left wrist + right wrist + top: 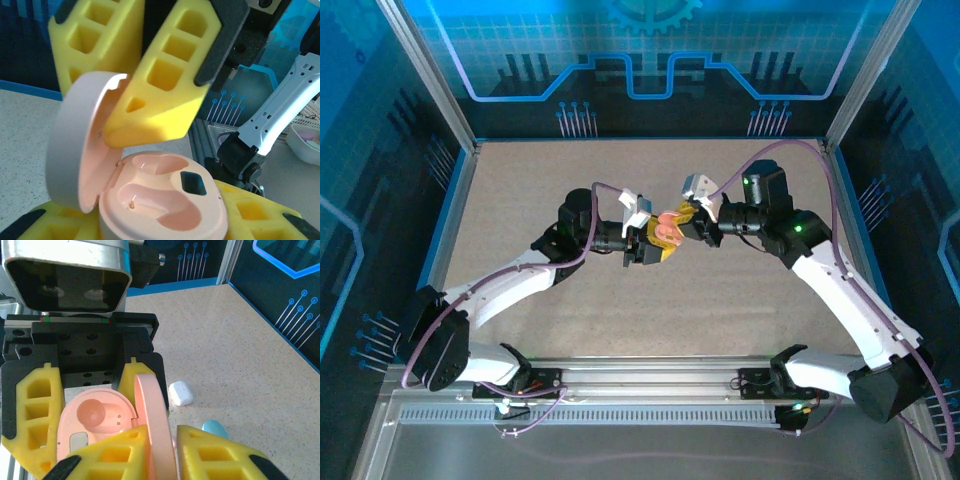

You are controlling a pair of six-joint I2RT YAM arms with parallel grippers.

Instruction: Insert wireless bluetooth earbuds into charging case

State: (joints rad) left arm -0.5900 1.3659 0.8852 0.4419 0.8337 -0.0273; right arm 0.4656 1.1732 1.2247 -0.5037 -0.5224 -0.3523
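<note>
Your left gripper (160, 222) clamps the case (95, 420), lid (152, 415) open between the right gripper (160, 437) fingers (grip unclear), wells (150, 197) empty.

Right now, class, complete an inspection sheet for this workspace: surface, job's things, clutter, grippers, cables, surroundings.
Surface: speckled beige table.
Job's things: pink case open and empty; white case and pale blue piece lying on the table.
Clutter: white container at the left wrist view's right edge.
Grippers: left gripper shut on the pink case; right gripper straddles its lid, grip unclear.
Cables: purple cables loop along both arms.
Surroundings: blue printed panels, aluminium frame.
</note>
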